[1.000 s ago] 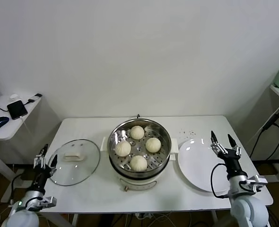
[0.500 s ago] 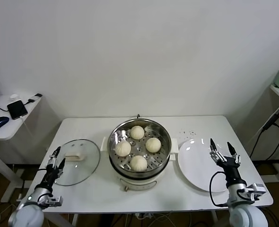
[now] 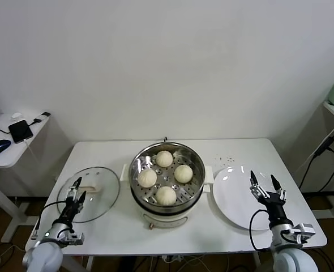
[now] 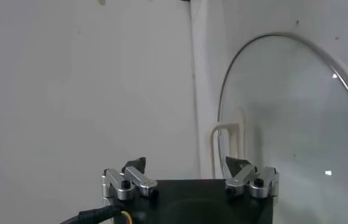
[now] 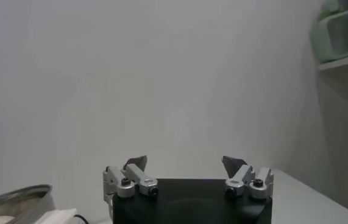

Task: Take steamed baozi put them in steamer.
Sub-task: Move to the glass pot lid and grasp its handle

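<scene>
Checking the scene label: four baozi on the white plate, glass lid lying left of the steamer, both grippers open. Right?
Not quite. The four baozi sit in the steamer; the white plate is bare, per the head view. Glass lid and open left gripper and right gripper are right.

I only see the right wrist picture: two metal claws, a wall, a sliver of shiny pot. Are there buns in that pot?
Observer: Yes, four steamed baozi lie inside the steamer.
Visitor: What's near this claw?
Observer: The right end effector, open, hangs at the edge of a white plate.
Visitor: And the other arm?
Observer: The left end effector, open, is at a glass lid lying left of the steamer.
</scene>
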You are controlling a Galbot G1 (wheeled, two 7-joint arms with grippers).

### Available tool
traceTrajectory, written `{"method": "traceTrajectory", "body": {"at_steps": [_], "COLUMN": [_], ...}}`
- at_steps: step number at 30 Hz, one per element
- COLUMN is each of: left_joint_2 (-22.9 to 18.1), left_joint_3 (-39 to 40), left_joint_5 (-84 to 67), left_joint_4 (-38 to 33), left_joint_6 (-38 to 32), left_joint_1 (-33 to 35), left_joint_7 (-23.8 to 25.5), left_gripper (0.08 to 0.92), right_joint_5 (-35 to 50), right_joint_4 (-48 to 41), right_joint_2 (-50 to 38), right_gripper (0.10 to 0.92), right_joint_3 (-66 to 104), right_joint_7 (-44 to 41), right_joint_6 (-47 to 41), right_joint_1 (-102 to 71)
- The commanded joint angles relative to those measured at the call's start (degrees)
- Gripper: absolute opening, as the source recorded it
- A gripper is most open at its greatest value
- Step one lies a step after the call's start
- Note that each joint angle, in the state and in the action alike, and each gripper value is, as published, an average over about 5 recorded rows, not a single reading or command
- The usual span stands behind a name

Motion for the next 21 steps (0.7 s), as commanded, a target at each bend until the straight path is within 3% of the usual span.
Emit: {"method": "traceTrajectory", "body": {"at_steps": [1, 21], "left_joint_2": [-0.1, -1.1], "left_joint_3": [0.9, 3.0], "left_joint_5": [0.6, -1.3], "left_joint_4": [1.8, 4.6], "left_joint_6": [1.1, 7.3], "left_joint_1": [-2.1, -6.0], "left_joint_7": [0.2, -0.3], "left_gripper": [0.823, 0.823], "right_joint_5": [-0.3, -2.3], "right_joint_4": [-0.5, -3.1], "right_joint_2": [0.2, 0.2], "right_gripper": [0.823, 0.823], "right_joint_3": [-0.2, -1.5], "right_joint_7": [0.1, -0.2], "right_joint_6": [0.2, 1.4], "right_joint_1": [-0.1, 0.1]}}
